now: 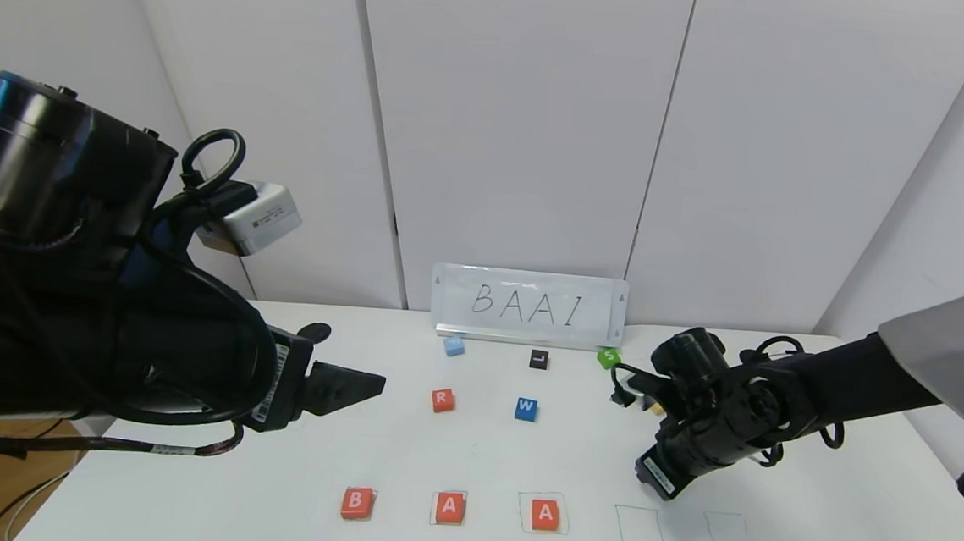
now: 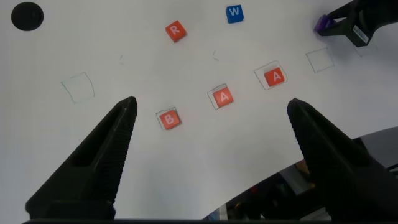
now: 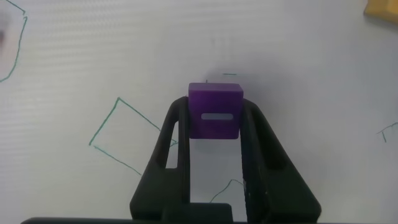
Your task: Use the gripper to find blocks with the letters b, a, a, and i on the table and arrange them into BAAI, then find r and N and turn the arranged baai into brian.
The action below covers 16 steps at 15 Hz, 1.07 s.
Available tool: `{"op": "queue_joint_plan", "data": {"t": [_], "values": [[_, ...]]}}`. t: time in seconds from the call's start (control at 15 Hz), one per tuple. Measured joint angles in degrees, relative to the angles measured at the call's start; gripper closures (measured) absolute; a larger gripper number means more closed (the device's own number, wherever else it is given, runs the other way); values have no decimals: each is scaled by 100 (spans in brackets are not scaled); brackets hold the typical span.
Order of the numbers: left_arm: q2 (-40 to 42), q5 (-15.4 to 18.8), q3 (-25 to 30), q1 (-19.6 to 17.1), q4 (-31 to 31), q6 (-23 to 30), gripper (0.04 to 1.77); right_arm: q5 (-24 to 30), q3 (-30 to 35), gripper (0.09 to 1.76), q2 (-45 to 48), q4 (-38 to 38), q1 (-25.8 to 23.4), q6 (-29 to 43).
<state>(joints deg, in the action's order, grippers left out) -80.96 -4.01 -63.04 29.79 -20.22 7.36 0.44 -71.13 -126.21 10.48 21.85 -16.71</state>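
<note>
- Right end effector (image 3: 214,146) clamped on purple I block (image 3: 216,111), held above the white tabletop (image 1: 469,448) near the front edge, close to the fourth green square (image 1: 639,526).
- Left end effector (image 2: 211,134) spread wide, empty, hovering toward the left edge.
- B (image 1: 356,503), A (image 1: 449,507) and second A (image 1: 545,514) already in a row along the front edge; R (image 1: 441,400) mid-tabletop.
- Risk of a twisted or offset drop: block gripped only at the fingertips, little margin.
- Risk of landing outside the square, or with the letter face turned wrongly.
- Risk of nudging the second A if lowered too far left.
</note>
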Motion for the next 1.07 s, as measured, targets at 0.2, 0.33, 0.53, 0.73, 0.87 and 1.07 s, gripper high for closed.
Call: {"op": "queue_joint_plan", "data": {"t": [0.2, 0.33, 0.53, 0.73, 0.87, 1.07], "values": [[-13, -1, 17, 22, 2, -1, 9, -1, 21, 132, 27, -1, -33, -202], [-33, -1, 20, 24, 2, -1, 9, 106, 55, 132, 60, 7, -62, -457], [-41, -1, 20, 22, 0, 0, 9, 276, 195, 132, 143, 2, -62, -1090], [-66, -11, 22, 18, 4, -1, 9, 344, 339, 132, 218, 0, -62, -1786], [-99, -12, 22, 18, 9, -6, 9, 464, 399, 132, 280, 35, -63, -2256], [-173, -80, 22, 13, 11, -23, 9, 546, 446, 132, 350, 134, -66, -2850]]}}
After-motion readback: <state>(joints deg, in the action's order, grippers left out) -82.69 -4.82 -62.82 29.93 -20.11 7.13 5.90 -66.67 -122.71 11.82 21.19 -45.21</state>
